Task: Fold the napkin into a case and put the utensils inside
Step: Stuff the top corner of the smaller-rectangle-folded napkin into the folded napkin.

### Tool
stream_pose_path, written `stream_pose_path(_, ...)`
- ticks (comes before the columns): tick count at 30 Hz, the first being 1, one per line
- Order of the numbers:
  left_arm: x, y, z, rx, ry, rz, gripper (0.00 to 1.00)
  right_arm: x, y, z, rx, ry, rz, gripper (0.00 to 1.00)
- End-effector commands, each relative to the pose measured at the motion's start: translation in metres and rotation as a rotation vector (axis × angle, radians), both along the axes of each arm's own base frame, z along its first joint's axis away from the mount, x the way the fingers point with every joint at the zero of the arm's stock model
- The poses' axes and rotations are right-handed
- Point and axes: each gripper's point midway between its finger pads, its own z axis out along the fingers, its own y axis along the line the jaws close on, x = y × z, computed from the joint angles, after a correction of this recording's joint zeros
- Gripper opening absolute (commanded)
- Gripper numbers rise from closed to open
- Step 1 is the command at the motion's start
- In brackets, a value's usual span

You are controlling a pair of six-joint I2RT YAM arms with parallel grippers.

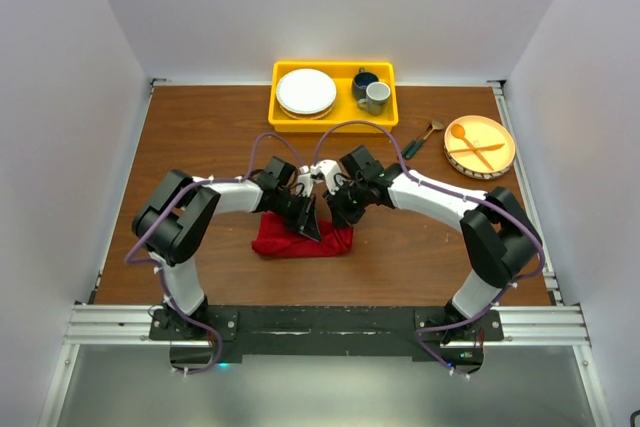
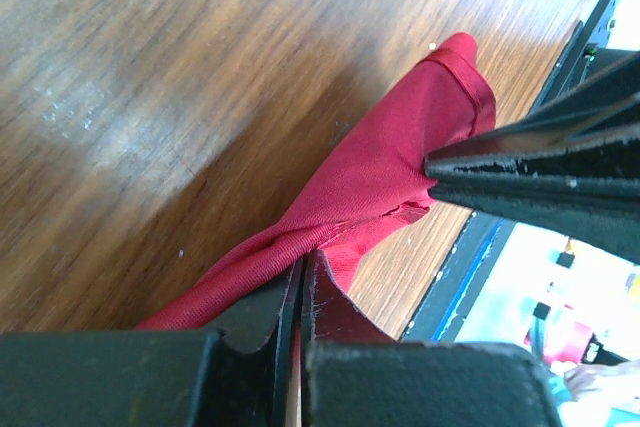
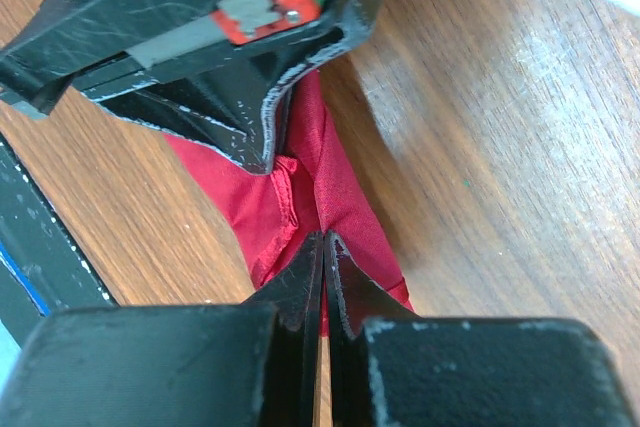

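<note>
Jaws pinch napkin (image 1: pixel 280 243), long axis left-right.

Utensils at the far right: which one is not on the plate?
The green-handled utensil, lying on the table just left of the orange plate. The other two utensils lie crossed on that plate.

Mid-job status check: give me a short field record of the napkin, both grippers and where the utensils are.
napkin: bunched on the table, part raised between the grippers, not yet a case
left gripper: shut on napkin
right gripper: shut on napkin, close beside the left one
utensils: on and just left of the round plate, far right, apart from the napkin
yellow tray: at the far edge of the table
</note>
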Motion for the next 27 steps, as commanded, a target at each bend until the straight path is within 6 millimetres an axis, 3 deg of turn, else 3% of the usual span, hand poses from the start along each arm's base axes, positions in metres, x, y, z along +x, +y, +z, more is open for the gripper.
stream_pose_path(1,0.006,0.013,-0.024,0.108,0.028,0.053,0.00,0.008,0.012,0.024,0.074,-0.056,0.021,0.00)
stream_pose_path(13,0.005,0.019,-0.034,0.135,0.075,0.081,0.00,0.013,0.008,0.025,0.049,-0.096,0.035,0.00)
stream_pose_path(18,0.005,0.019,-0.036,0.135,0.076,0.081,0.00,0.016,0.006,0.021,0.027,-0.099,0.018,0.16)
stream_pose_path(27,0.005,0.018,-0.037,0.130,0.083,0.077,0.00,0.018,-0.010,0.002,-0.070,-0.093,-0.013,0.24)
